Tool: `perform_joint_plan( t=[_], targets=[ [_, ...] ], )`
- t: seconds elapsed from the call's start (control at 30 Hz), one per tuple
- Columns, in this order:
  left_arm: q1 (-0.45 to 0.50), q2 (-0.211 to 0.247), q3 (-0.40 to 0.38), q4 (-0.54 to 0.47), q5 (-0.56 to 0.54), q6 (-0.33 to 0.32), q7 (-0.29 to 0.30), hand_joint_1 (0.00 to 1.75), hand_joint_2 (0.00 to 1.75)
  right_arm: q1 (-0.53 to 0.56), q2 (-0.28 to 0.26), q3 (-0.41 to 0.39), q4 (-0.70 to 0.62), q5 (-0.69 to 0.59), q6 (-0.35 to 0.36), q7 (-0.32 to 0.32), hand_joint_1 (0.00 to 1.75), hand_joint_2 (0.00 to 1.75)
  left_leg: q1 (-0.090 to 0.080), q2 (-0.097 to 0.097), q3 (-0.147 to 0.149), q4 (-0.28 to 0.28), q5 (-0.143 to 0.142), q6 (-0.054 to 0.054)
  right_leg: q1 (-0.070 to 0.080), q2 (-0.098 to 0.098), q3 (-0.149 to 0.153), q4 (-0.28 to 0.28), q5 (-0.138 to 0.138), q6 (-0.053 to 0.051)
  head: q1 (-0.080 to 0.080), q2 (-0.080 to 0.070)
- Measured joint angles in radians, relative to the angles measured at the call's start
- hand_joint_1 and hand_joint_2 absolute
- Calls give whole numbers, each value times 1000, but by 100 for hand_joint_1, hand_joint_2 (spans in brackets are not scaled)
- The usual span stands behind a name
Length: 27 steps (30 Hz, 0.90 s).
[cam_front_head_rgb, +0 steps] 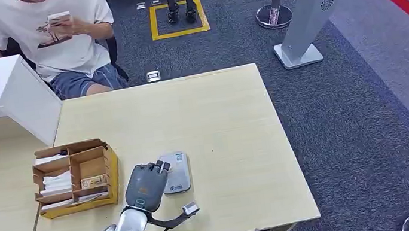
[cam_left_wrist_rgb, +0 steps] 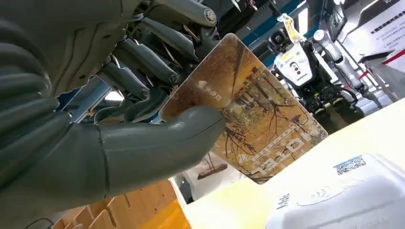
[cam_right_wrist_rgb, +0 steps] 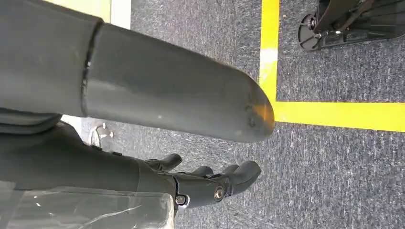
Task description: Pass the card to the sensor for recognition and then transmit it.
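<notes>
A: Brown-gold card (cam_left_wrist_rgb: 248, 114), glossy, printed with bare trees and white lettering. Left robot hand (cam_front_head_rgb: 147, 185) pinches it between thumb and fingers (cam_left_wrist_rgb: 143, 62).

B: Position?

A: Held tilted just above the sensor (cam_front_head_rgb: 175, 171), a flat grey-white rounded slab with a small blue label, lying near the front of the pale wood surface (cam_front_head_rgb: 215, 126).

B: Right robot hand (cam_right_wrist_rgb: 210, 183)?

A: Hangs over grey carpet with yellow tape lines, fingers loosely curled, holding nothing.

B: Surroundings?

A: Cardboard divider box (cam_front_head_rgb: 76, 177) on a yellow tray, just left of the sensor, with cards in its slots. Person (cam_front_head_rgb: 52, 34) seated at the far side, white shirt, looking at a phone. Grey gate post (cam_front_head_rgb: 308, 10) far right.
</notes>
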Motion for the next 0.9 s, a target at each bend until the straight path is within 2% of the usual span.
perform_joint_plan(
  t=[0.3, 0.5, 0.67, 0.9],
  targets=[
    [2, 16, -3, -1, 0, -18, 9, 175, 175, 0, 0, 0, 0, -12, 0, 0, 0, 0, 0, 0, 0, 0, 0, 0, 0, 0, 0, 0, 0, 0, 0, 0],
    [17, 15, -3, 1, 0, -18, -32, 175, 175, 0, 0, 0, 0, -12, 0, 4, 0, 0, 0, 0, 0, 0, 0, 0, 0, 0, 0, 0, 0, 0, 0, 0],
    [29, -2, -2, 16, 0, -17, -84, 175, 175, 0, 0, 0, 0, -10, 1, 4, 0, 0, 0, 0, 0, 0, 0, 0, 0, 0, 0, 0, 0, 0, 0, 0],
    [30, -46, 8, 73, 0, 22, -116, 175, 175, 0, 0, 0, 0, 5, 4, -3, 0, 0, 0, 0, 0, 0, 0, 0, 0, 0, 0, 0, 0, 0, 0, 0]
  ],
)
